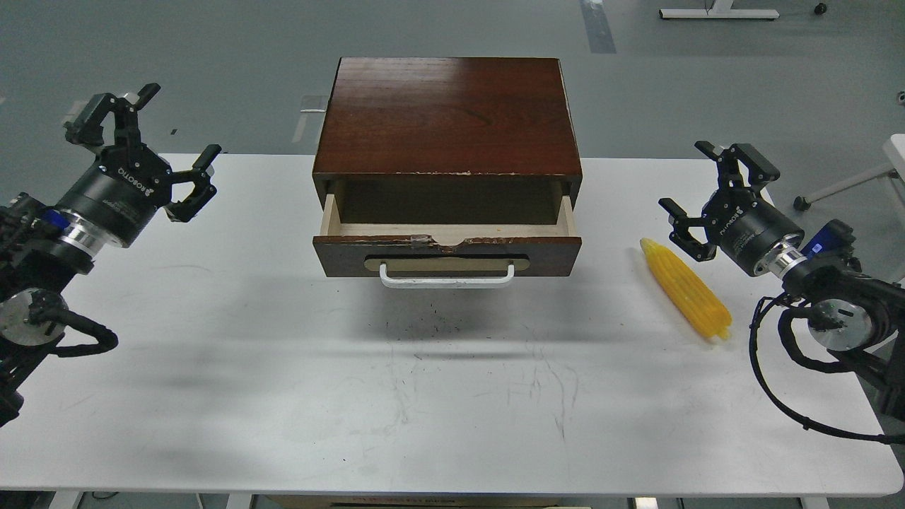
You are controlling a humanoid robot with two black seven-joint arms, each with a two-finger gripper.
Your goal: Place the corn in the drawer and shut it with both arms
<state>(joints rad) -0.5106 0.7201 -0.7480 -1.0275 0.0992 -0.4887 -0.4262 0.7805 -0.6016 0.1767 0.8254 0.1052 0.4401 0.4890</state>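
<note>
Lying on table: corn (686,288) | just beside right gripper (707,191), fingers spread, empty

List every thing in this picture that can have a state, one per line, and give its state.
drawer: partly pulled out, nothing visible inside
corn: lying flat on the table, not gripped
left tool: open, holding nothing
right tool: open, holding nothing, just beyond the corn
</note>
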